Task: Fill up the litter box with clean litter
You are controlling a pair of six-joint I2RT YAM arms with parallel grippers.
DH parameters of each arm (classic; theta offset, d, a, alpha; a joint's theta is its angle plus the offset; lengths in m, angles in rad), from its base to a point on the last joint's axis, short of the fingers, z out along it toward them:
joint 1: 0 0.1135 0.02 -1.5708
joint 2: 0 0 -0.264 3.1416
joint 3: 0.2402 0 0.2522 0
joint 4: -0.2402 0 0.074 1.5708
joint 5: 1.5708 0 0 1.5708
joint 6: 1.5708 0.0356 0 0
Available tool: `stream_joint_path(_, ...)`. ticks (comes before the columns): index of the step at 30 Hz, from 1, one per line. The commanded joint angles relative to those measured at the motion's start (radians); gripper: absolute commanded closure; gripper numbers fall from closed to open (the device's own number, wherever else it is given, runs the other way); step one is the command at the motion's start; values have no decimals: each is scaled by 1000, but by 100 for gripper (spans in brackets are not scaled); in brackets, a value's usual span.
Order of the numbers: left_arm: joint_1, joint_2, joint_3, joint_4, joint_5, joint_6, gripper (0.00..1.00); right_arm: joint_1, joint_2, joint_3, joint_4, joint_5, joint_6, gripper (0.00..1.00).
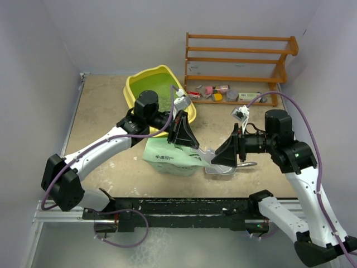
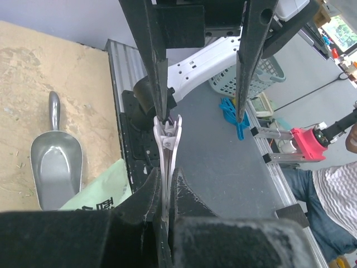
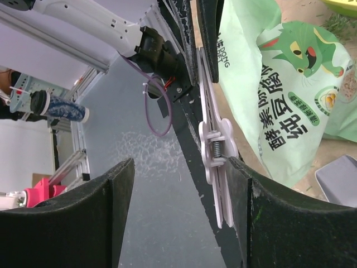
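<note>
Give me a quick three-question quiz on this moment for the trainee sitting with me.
1. True or false: the left gripper is shut on the white clip.
2. Fill in: the right gripper's jaws stand ____.
3. The metal scoop is: A) in the left gripper B) in the right gripper C) lying on the table.
Key: 1 true; 2 open; 3 C.

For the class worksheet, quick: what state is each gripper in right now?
Left gripper: closed, holding the white clip.
Right gripper: open, clamping nothing; the clip sits beside one of its fingers.
</note>
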Motion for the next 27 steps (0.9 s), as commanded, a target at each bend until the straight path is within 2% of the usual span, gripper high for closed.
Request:
stream_joint_path(1, -13, -30, 48, 19, 43, 6, 100, 0, 0, 67, -34, 58, -49, 33)
stream_joint_path(5, -13, -30, 51, -14, 29, 26, 100, 0, -2, 101, -76, 80, -65, 38)
stream_joint_path(10, -14, -25, 51, 8, 29, 8, 100, 0, -9, 85, -83, 117, -66, 37)
stream_joint_path(27, -34, 20, 78, 48, 17, -25, 100, 0, 5, -2, 12, 31, -63, 43)
